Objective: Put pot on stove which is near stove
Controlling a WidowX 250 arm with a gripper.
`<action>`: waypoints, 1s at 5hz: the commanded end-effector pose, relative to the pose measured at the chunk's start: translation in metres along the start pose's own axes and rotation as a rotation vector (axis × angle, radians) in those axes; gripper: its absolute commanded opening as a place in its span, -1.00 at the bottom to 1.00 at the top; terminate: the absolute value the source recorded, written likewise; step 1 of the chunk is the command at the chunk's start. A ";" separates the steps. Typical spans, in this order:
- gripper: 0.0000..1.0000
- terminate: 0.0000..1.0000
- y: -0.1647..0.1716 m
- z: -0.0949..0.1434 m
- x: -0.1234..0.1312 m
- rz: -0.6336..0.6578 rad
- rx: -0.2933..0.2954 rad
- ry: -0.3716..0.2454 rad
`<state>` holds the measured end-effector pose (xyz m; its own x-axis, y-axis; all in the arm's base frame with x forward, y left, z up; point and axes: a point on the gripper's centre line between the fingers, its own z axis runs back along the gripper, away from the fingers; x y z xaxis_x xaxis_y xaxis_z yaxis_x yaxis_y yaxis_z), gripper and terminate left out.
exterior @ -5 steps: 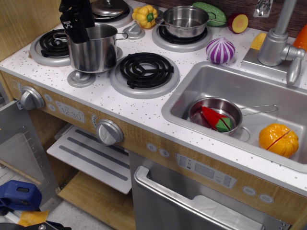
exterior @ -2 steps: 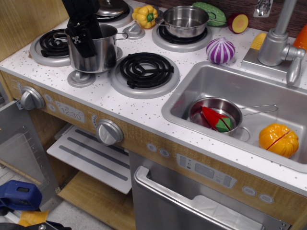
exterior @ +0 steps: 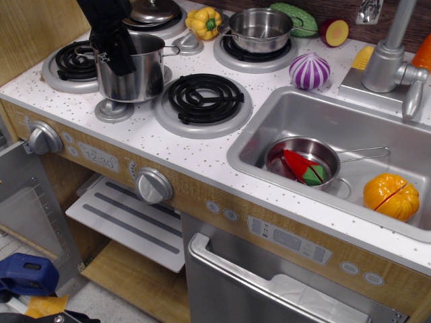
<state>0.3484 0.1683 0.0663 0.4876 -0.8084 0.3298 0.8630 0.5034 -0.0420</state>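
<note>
The pot sits on the counter between the front-left burner and the front-middle burner, the stove, its base on the small knob plate. Your end effector has shifted slightly down at the near rim since a moment ago; you cannot tell whether it is clamped. The pot has barely moved, so I judge the transfer hasn't begun.
</note>
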 end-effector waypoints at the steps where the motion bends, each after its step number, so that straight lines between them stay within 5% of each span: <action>1: -1.00 -1.00 0.001 0.012 -0.002 -0.007 0.076 0.014; 3: -1.00 -1.00 0.004 0.022 0.004 -0.045 0.121 0.074; 4: -1.00 -1.00 0.006 0.032 0.002 -0.109 0.219 0.090; 5: -1.00 -1.00 0.008 0.039 -0.002 -0.145 0.233 0.086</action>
<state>0.3438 0.1813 0.0677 0.3698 -0.8948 0.2500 0.9041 0.4086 0.1251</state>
